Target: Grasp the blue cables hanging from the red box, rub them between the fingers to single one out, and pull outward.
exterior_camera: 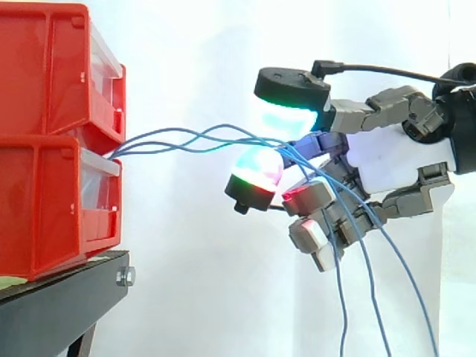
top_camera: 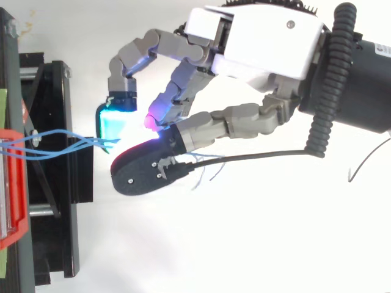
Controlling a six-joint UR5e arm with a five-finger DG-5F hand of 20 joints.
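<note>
No writing, number, label or sign can be read on any surface. Checked: the red bins [exterior_camera: 44,141], the black stand [exterior_camera: 67,305] and the hand [exterior_camera: 401,160]. A pale green patch [top_camera: 3,101] at the stand's edge in the top view carries nothing legible.

A black stand [exterior_camera: 63,301] sits at the lower left. A silver hex bolt [exterior_camera: 125,277] is fixed at its front corner, and a pale green strip [exterior_camera: 10,282] lies on its top. Behind hangs a white curtain [exterior_camera: 193,67], plain and bright.
</note>
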